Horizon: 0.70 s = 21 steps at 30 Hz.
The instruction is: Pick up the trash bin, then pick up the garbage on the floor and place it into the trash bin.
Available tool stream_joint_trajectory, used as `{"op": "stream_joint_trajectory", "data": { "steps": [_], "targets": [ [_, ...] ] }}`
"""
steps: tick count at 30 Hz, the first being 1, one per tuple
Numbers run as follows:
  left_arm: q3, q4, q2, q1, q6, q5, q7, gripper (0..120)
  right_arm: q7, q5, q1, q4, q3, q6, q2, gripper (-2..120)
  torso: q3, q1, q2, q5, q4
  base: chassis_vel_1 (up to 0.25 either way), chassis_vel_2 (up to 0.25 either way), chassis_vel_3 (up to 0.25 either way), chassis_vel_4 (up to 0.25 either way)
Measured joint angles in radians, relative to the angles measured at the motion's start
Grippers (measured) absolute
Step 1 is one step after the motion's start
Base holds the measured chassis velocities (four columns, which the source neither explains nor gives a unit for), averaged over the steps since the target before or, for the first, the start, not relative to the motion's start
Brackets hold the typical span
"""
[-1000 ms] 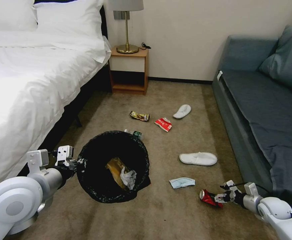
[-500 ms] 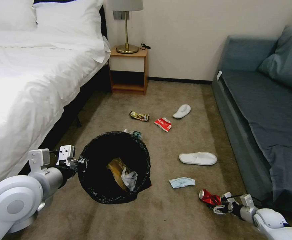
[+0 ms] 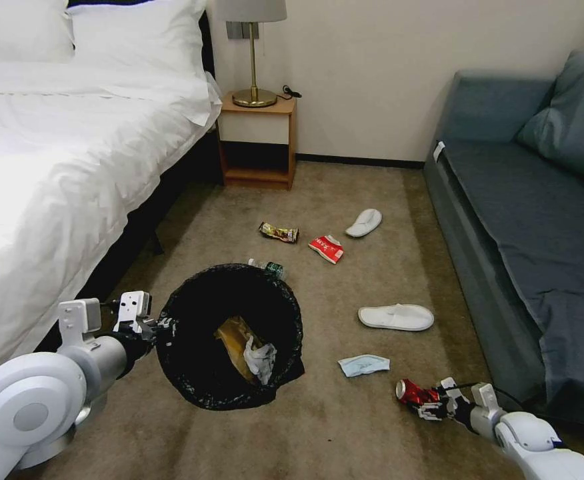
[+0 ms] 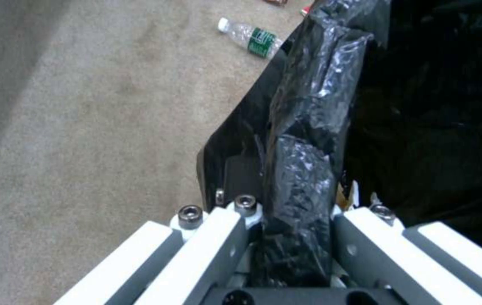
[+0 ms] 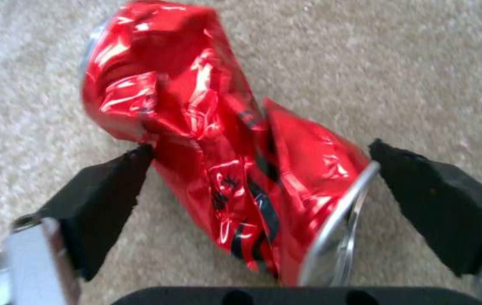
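Bare carpet [image 3: 345, 427] lies open between the crushed can [image 3: 412, 393] and trash bin [image 3: 229, 393] (mask [image 3: 364, 365] just beside).

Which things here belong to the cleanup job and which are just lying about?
Job: trash bin, crushed red can, blue mask, bottle, red wrapper, gold wrapper, slippers.

Lying about: bed, nightstand, lamp, sofa.

The black-bagged trash bin [image 3: 229, 337], tan paper bag [image 3: 233, 337] and white tissue [image 3: 260, 357] inside, hangs from my left gripper above the beige carpet floor [image 3: 332, 433], near a plastic bottle [image 3: 269, 268], gold wrapper [image 3: 279, 232], red wrapper [image 3: 326, 248], two white slippers [image 3: 396, 317], blue mask [image 3: 364, 365] and crushed red can [image 3: 412, 393].
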Motion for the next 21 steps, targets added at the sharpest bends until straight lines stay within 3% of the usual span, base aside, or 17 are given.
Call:
{"op": "stream_joint_trajectory", "data": {
  "steps": [1, 3, 17, 19, 21],
  "targets": [
    [0.0, 0.0, 0.0, 0.0, 0.0, 0.0, 0.0, 2, 0.0, 0.0, 0.0, 0.0, 0.0, 0.0, 0.0, 96, 0.0, 0.0, 0.0, 0.0, 0.0, 0.0, 0.0, 0.0, 0.0],
    [0.002, -0.001, -0.001, -0.001, 0.0, 0.002, 0.0, 2, 0.0, 0.0, -0.004, -0.002, 0.003, 0.0, 0.0, 83, 0.0, 0.0, 0.0, 0.0, 0.0, 0.0, 0.0, 0.0, 0.0],
    [0.007, 0.01, 0.0, -0.007, 0.0, 0.005, 0.001, 2, 0.017, 0.002, -0.025, -0.012, 0.009, 0.022, 0.009, 70, 0.0, 0.0, 0.0, -0.0009, -0.0004, 0.0, 0.0, 0.0, 0.0],
    [0.009, 0.013, 0.001, -0.011, 0.0, 0.005, 0.002, 2, 0.022, 0.003, -0.02, -0.008, 0.008, 0.024, 0.015, 59, 0.0, 0.0, 0.0, 0.0, -0.0004, 0.0, 0.0, 0.0, 0.0],
    [0.01, 0.014, 0.001, -0.012, 0.0, 0.005, 0.003, 2, 0.024, 0.005, -0.019, -0.005, 0.007, 0.024, 0.016, 56, 0.0, 0.0, 0.0, 0.0003, -0.0003, 0.0, 0.0, 0.0, 0.0]
  ]
}}
